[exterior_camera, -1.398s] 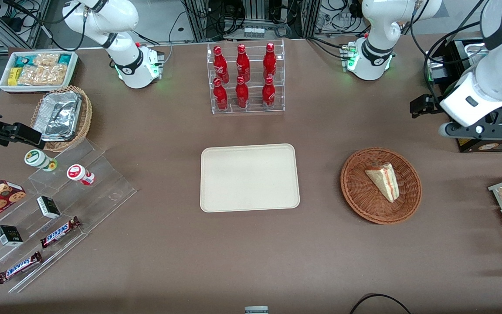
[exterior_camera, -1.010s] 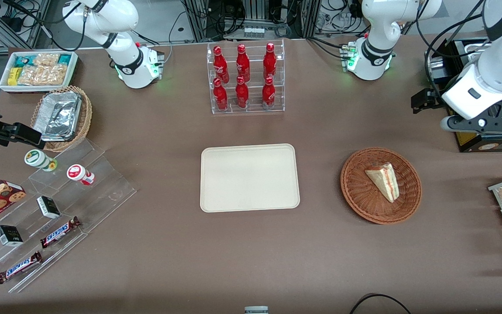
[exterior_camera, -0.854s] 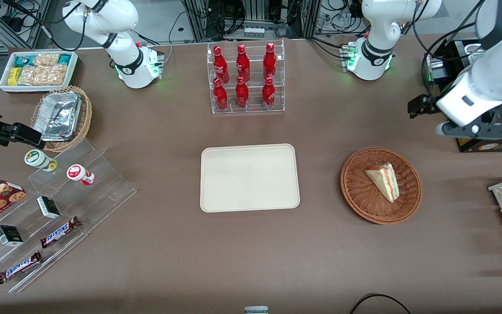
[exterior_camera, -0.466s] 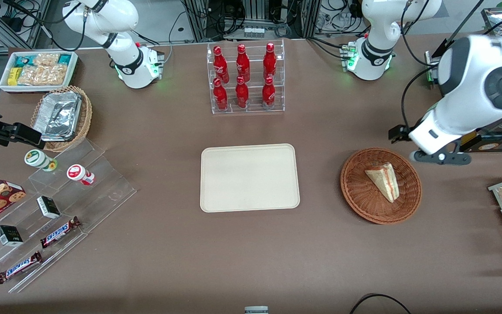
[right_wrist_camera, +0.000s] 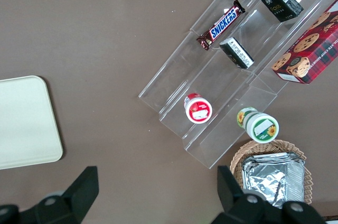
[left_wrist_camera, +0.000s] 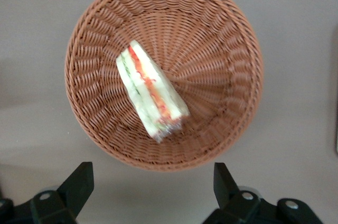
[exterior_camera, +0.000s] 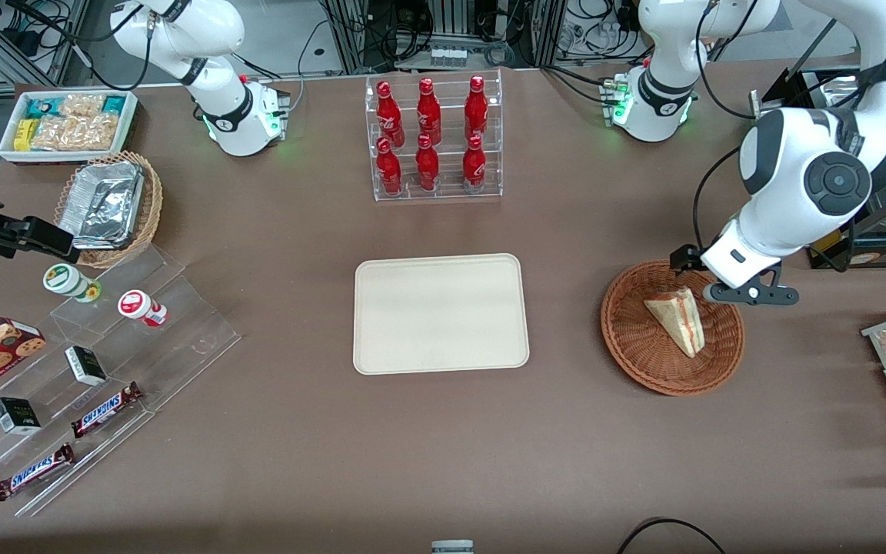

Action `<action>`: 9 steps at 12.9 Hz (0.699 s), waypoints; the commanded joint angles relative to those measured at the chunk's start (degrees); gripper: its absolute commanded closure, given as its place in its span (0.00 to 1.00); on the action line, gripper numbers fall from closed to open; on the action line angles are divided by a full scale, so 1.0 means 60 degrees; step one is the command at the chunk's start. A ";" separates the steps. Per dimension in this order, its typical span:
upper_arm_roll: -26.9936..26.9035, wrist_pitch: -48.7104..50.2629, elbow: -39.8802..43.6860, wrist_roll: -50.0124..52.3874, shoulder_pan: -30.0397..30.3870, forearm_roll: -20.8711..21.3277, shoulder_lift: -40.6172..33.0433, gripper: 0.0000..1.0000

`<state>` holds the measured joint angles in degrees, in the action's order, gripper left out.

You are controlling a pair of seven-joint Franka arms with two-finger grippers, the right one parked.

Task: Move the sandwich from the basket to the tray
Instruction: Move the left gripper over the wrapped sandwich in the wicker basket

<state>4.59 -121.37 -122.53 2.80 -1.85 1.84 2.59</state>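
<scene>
I held the gripper (left_wrist_camera: 150, 192) above the basket's (exterior_camera: 631, 350) rim, fingers (left_wrist_camera: 79, 180) spread. The sandwich (exterior_camera: 677, 318) lay in the basket toward the working arm's end. Risk: off-centre descent could catch wicker, or its wrap could slip.

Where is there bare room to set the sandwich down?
The tray is bare, with open tabletop between it and the basket holding the sandwich. The open gripper hovers above the basket. The clear stepped shelves are crowded.
</scene>
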 commanded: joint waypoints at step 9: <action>-0.0004 -0.2446 -0.0613 0.6778 -0.0014 -0.0028 0.0914 0.00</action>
<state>4.58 -133.27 -125.89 36.32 -1.46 1.83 7.12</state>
